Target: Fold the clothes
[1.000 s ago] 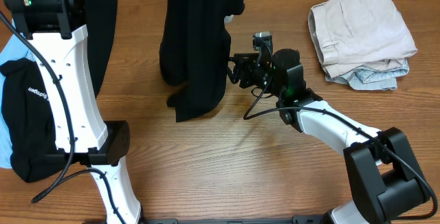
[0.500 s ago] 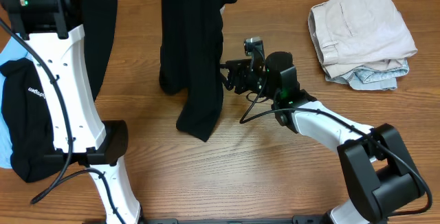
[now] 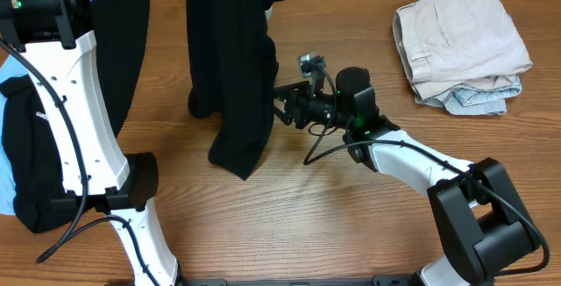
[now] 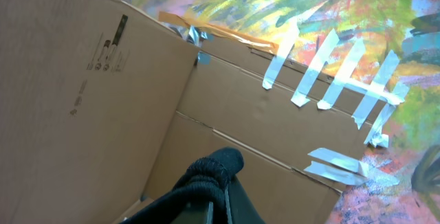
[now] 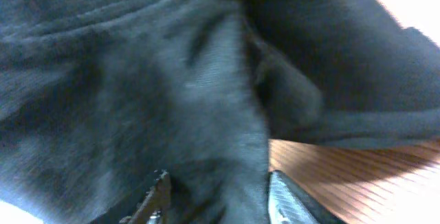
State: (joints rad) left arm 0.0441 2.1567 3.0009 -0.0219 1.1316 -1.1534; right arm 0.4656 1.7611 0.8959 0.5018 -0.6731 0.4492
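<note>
A long black garment [image 3: 232,67] hangs from above the table, its lower end touching the wood. My left gripper [image 4: 220,198] is shut on a bunched fold of this black cloth [image 4: 206,172]; it is raised out of the overhead view. My right gripper [image 3: 280,106] is open at the garment's right edge, low above the table. In the right wrist view the black cloth [image 5: 172,100] fills the frame and lies between the open fingers [image 5: 220,196].
A folded stack of beige trousers over light denim [image 3: 460,45] lies at the back right. A black garment with white print [image 3: 35,146] lies on blue cloth at the left, with another dark cloth [image 3: 127,40] behind the left arm. A cardboard box [image 4: 103,100] shows in the left wrist view.
The hanging garment has swung left, and its lower end has shifted left on the table. My right gripper has followed it left and stays at its edge.
</note>
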